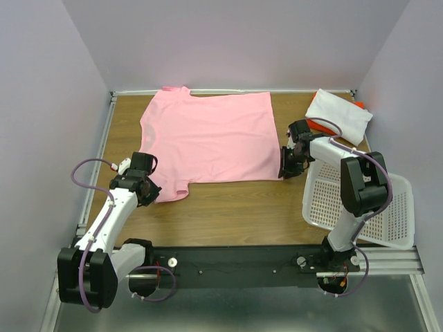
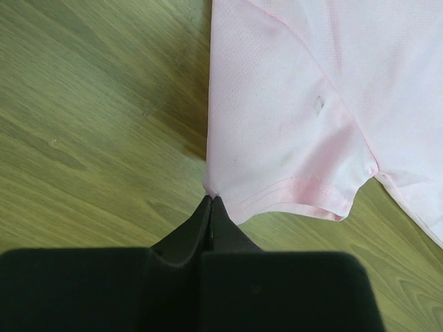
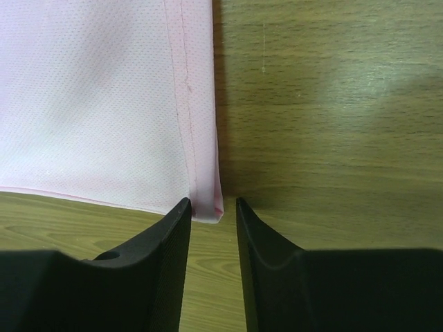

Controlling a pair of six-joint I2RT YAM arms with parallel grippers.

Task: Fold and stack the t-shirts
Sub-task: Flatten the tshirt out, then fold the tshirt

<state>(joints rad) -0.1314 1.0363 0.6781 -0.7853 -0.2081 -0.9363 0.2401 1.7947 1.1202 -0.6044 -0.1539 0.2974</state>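
Observation:
The light pink t-shirt point(image 1: 208, 135) lies spread flat on the wooden table point(image 1: 235, 207). My left gripper point(image 1: 151, 191) is shut on the corner of its near sleeve point(image 2: 277, 159); the closed tips point(image 2: 212, 200) pinch the sleeve's hem corner. My right gripper point(image 1: 285, 169) is open at the shirt's near right hem corner point(image 3: 206, 207), which lies between the two fingertips point(image 3: 181, 211) without being pinched. A folded white t-shirt point(image 1: 339, 114) lies at the back right on top of an orange-red one point(image 1: 320, 126), of which only edges show.
The white perforated basket point(image 1: 360, 204) stands tilted at the right, behind my right arm. Purple walls close in the left, back and right. A metal rail point(image 1: 277, 259) runs along the near edge.

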